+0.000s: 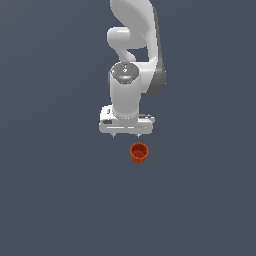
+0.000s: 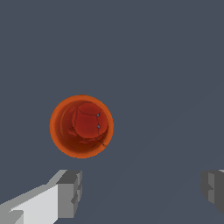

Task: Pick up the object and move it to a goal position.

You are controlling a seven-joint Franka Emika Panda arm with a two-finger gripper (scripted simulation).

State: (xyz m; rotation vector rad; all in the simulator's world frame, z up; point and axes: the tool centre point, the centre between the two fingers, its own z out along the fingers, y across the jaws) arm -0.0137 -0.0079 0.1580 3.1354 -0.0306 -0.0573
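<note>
White and glossy, the arm (image 1: 131,55) drops down the middle of the exterior view, elbow folded, wrist pointing straight at the slate-grey floor (image 1: 50,200). At its base sits the gripper (image 1: 126,135), and its two short fingertips poke out well apart, so the claw is spread wide with nothing between the fingers. Just past it, toward the exterior view's right, there's the object (image 1: 139,152): a small orange-red pot, upright, mouth up, standing clear of the gripper and not touching it. From this angle it's hard to say whether the pot lies directly under the fingers or a little in front of them. Over to the wrist view, and we're looking straight down into the pot (image 2: 82,126), round rim, darker red bottom, a few faint marks inside. One grey fingertip (image 2: 70,194) shows near it, the other (image 2: 213,189) far across, and the pot sits outside the gap between them.
</note>
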